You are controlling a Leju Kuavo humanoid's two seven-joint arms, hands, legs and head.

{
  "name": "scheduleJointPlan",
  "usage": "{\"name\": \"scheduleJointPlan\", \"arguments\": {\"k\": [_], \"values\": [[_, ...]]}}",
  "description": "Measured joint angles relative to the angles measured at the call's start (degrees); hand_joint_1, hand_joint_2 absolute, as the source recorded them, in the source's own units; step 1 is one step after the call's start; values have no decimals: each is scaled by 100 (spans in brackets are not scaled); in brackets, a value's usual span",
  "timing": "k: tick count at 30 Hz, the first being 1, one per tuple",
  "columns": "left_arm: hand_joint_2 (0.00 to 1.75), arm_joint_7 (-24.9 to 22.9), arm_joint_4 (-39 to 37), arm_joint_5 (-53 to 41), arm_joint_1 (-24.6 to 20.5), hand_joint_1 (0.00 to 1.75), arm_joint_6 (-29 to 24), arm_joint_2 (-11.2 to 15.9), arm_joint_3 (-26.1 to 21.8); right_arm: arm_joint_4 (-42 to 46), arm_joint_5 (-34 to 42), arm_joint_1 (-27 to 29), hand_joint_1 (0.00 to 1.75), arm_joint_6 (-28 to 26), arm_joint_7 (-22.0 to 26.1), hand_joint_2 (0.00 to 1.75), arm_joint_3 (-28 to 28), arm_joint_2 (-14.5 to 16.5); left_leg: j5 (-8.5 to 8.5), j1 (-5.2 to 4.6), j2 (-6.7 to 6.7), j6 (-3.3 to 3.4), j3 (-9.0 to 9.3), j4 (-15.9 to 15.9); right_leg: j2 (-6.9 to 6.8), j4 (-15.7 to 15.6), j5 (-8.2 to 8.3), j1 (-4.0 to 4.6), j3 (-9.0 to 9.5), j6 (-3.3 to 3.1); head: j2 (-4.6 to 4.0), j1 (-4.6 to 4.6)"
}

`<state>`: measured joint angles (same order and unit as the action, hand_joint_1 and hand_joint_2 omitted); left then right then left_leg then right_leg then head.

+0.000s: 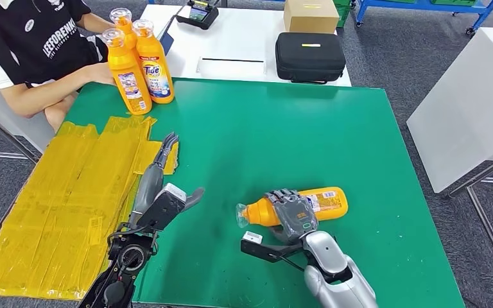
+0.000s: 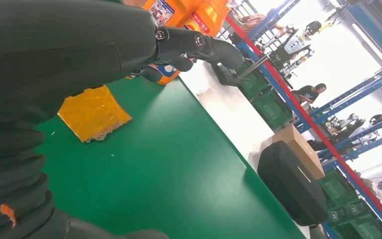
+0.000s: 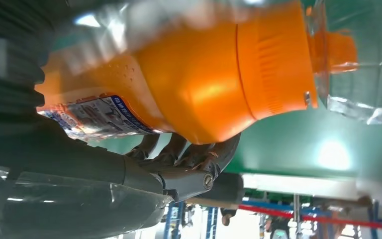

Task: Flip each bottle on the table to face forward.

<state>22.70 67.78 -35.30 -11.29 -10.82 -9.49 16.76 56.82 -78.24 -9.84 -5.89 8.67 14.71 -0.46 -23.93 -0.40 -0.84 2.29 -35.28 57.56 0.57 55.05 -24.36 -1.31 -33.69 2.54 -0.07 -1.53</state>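
The green table [image 1: 308,135] carries three upright orange bottles [image 1: 142,64] at its far left corner, beside a seated person [image 1: 32,45]. Near the front edge, a fourth orange bottle [image 1: 324,202] lies on its side, gripped by the right hand [image 1: 293,215]. The left hand [image 1: 160,176] hovers empty, fingers extended.

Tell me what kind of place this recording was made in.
Probably an industrial robot test hall: tall blue steel racking holding green plastic crates, other robots standing beyond it, and a green-topped work table staged with orange detergent bottles.
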Motion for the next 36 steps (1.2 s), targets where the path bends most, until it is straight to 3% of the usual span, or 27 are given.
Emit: {"name": "scheduleJointPlan", "arguments": {"k": [4, 5, 8, 9, 28, 36], "values": [[175, -20, -8, 3, -1, 0, -2, 0, 21, -424, -21, -222, 172, -21, -65, 175, 150, 21, 0, 0, 2, 0, 6, 0, 1, 0, 0, 0, 6, 0, 0, 1], [175, -22, -10, 4, -1, 0, -2, 0, 25, -509, -18, -271, 152, -28, -71, 175, 176, 31, 0, 0, 3, 0, 9, 0, 2, 0, 1, 0, 7, 0, 0, 0], [175, -31, -13, 21, -1, 0, -2, 0, 32, -707, 1, -389, 27, -77, -90, 175, 232, 52, 0, 0, 6, 0, 19, 0, 4, -1, 1, 0, 16, 0, 0, 0], [175, -38, -13, 30, -2, 0, -2, 0, 33, -768, 9, -420, 3, -108, -99, 175, 252, 56, 0, 0, 6, 0, 21, 0, 4, -1, 1, 0, 17, 0, 0, 0], [175, -111, -19, 109, 5, 0, -1, 0, 33, -763, 84, -434, 0, -270, -144, 175, 524, 19, 2, 0, 4, 2, 24, 0, 3, 0, 1, 0, 21, -1, 0, 1], [175, -121, -79, 122, 7, 0, -20, 0, 30, -257, 196, -225, 0, -192, -144, 175, 635, -53, 2, 0, 3, 2, 21, 0, 2, 0, 1, 0, 19, -1, 0, 0]]}}
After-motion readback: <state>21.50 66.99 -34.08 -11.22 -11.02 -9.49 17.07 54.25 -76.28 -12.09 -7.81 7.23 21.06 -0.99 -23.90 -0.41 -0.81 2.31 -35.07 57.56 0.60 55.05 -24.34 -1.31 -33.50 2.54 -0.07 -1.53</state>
